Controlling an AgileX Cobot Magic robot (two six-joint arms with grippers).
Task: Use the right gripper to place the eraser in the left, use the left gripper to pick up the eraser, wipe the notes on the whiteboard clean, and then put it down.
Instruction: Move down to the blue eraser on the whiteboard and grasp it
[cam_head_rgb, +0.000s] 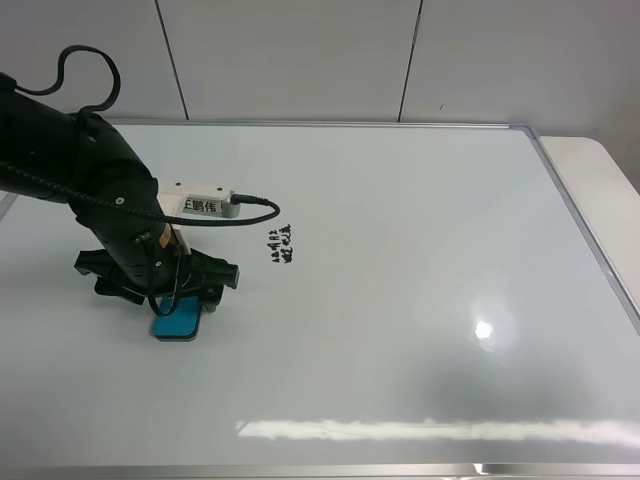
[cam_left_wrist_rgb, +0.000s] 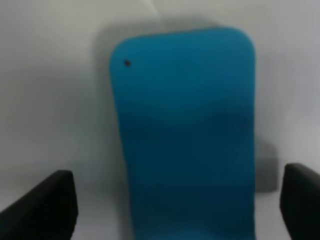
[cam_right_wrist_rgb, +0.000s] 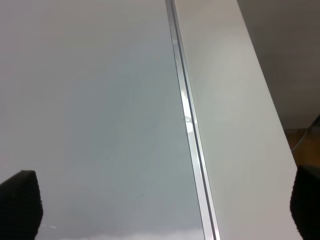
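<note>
The teal-blue eraser (cam_head_rgb: 178, 325) lies flat on the whiteboard (cam_head_rgb: 420, 260) at the left. My left gripper (cam_head_rgb: 175, 305) hangs right over it, open, with a black finger on each side. The left wrist view shows the eraser (cam_left_wrist_rgb: 182, 135) between the fingertips (cam_left_wrist_rgb: 47, 205), with a gap on both sides. The notes (cam_head_rgb: 280, 246), two short rows of black scribbles, lie a little to the right of and beyond the eraser. My right gripper (cam_right_wrist_rgb: 160, 210) is open and empty over the whiteboard's right edge (cam_right_wrist_rgb: 187, 115); it is out of the exterior high view.
The left arm carries a white box (cam_head_rgb: 205, 205) with a black cable looping toward the notes. A white tabletop (cam_head_rgb: 600, 170) runs beyond the board's right frame; it also shows in the right wrist view (cam_right_wrist_rgb: 235, 125). A white panelled wall stands behind.
</note>
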